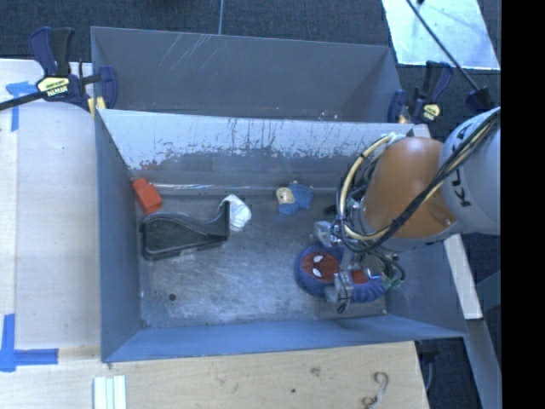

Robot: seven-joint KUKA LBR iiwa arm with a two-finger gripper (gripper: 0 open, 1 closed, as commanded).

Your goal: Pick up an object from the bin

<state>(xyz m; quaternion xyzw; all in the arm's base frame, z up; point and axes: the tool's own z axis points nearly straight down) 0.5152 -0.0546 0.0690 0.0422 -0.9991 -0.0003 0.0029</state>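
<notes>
**Gripper Position: Front-Right Corner of the Bin**

Locate the gripper [344, 286] low in the front-right corner of the grey metal bin [119, 254], where the arm enters from the right. The orange cover [409, 190] on the wrist sits above it, with yellow and black cables [351, 186] looping down the cover's left side.

Note the blue round toy [313, 267] under the gripper and just to its left. The toy has a red face with white eyes on top and lies on the bin floor close to the front wall. The gripper overlaps the toy's right part. You cannot tell from this view whether the tool is open, closed or clamped on the toy.

Check the remaining contents, all well apart from the gripper:

- A small blue and tan figure [292, 198] lies near the back wall, behind the toy.
- A white crumpled item [238, 212] lies left of the figure, touching the end of a black shoe-like object [179, 233].
- An orange block [147, 195] rests in the back-left corner.
</notes>
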